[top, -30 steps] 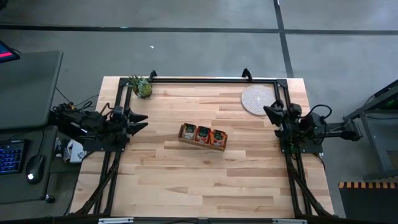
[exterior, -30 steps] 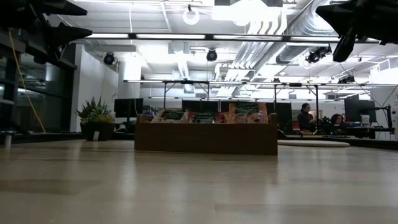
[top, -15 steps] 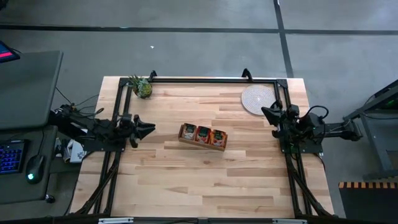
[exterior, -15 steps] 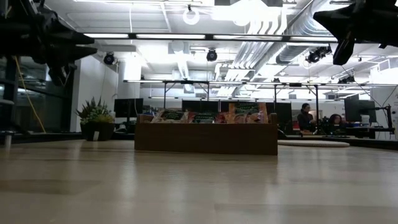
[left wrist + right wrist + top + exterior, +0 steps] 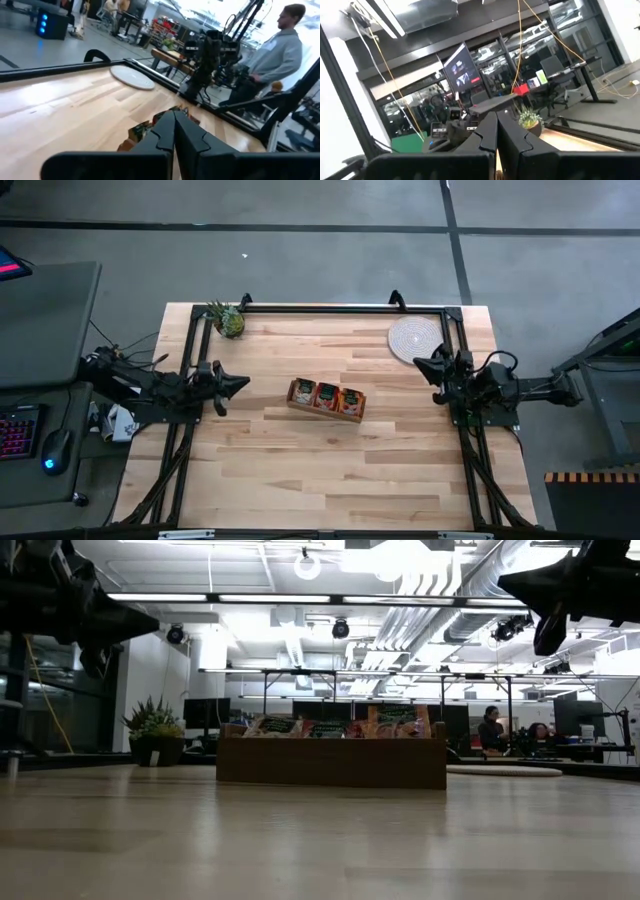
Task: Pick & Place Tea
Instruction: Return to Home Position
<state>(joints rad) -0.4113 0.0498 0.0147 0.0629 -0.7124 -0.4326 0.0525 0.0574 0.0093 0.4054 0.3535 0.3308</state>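
Now we find the tea (image 5: pixel 327 394) in the wooden box (image 5: pixel 330 765) mid-table, its long axis running between our left gripper (image 5: pixel 243 383) and right gripper (image 5: pixel 418 366), both pinched shut and empty; the left sits slightly nearer.

Overhead down, low across, both sharing box (image 5: pixel 326 401), wrists inward

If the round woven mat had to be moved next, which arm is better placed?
Right. The right gripper hangs close beside the mat; the left gripper is far off, on the other side of the wooden box.
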